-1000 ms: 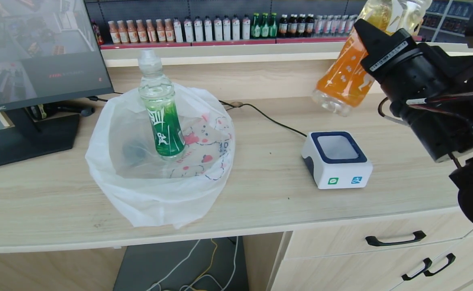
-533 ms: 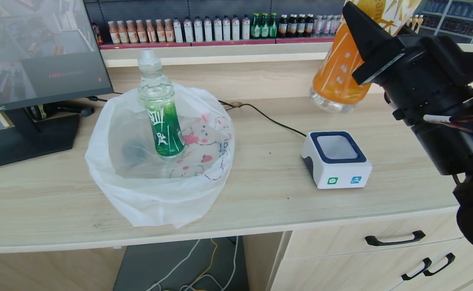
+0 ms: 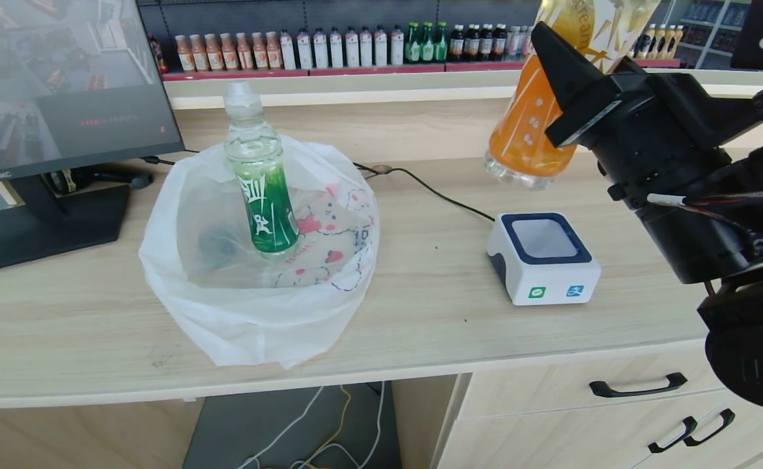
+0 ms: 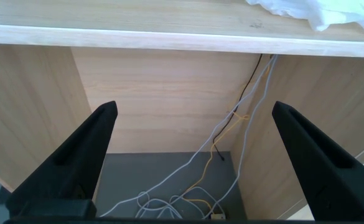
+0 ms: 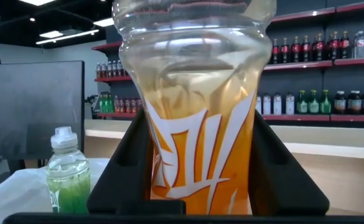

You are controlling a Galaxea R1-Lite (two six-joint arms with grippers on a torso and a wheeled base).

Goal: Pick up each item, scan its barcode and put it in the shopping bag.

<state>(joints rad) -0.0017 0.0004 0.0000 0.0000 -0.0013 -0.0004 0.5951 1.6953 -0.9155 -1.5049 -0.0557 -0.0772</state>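
Orange bottle (image 3: 519, 130) aloft beyond scanner (image 3: 543, 260)

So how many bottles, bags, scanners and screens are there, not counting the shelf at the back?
Bottles: 2, the green bottle in the shopping bag and the orange bottle in the right gripper
Bags: 1
Scanner: 1
Monitor: 1
Total: 5
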